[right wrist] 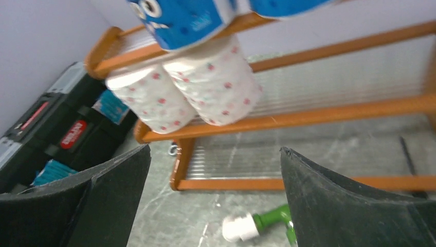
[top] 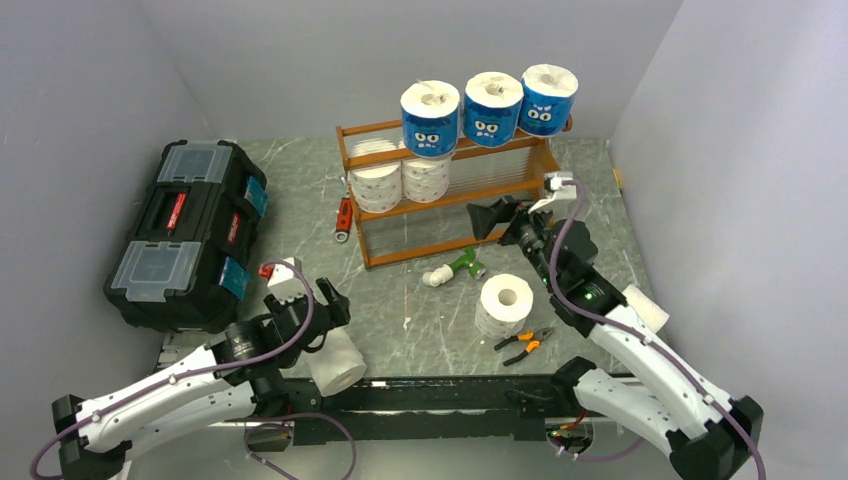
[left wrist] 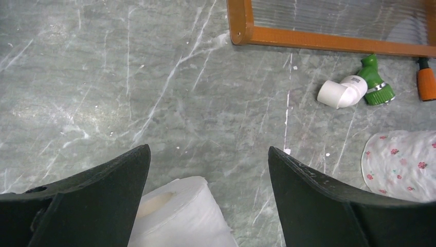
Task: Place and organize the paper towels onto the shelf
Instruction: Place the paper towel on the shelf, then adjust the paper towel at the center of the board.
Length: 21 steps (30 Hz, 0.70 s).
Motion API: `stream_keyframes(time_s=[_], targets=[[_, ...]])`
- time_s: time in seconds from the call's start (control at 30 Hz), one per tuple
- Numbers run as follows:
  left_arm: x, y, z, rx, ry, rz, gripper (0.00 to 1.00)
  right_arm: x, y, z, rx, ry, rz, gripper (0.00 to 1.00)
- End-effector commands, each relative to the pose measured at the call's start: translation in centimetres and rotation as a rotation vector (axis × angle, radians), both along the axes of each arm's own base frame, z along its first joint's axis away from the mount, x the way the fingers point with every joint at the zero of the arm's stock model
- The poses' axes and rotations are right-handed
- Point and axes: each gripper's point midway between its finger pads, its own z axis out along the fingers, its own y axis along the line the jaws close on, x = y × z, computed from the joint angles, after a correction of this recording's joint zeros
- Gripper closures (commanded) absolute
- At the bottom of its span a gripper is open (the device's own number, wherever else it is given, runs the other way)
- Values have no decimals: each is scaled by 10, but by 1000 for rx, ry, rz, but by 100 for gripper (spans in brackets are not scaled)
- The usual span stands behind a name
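The orange-brown shelf stands at the back. Three blue-wrapped paper towels sit on its top tier. Two white flowered rolls sit on the left of the middle tier. A flowered roll stands upright on the table. A plain white roll lies at the near edge. My left gripper is open, with this roll below it, not clasped. My right gripper is open and empty in front of the shelf.
A black toolbox stands at the left. A green-and-white tool lies before the shelf, and orange-handled pliers lie near the standing roll. A red tool lies left of the shelf. Grey walls close both sides.
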Motion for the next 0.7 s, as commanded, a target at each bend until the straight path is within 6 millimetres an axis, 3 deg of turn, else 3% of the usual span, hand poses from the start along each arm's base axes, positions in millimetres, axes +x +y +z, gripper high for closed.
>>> stream_keyframes(time_s=[0.0, 0.3, 0.53, 0.67], targets=[[6, -10, 8, -17, -33, -23, 9, -19, -38, -61, -17, 273, -162, 0], [9, -55, 10, -90, -78, -200, 8, -48, -69, -80, 54, 441, -291, 0], [7, -74, -2, -133, -60, -260, 9, -65, -116, -99, -23, 510, -501, 0], [7, -79, -1, -150, -68, -270, 10, -66, -117, -111, -84, 582, -522, 0]])
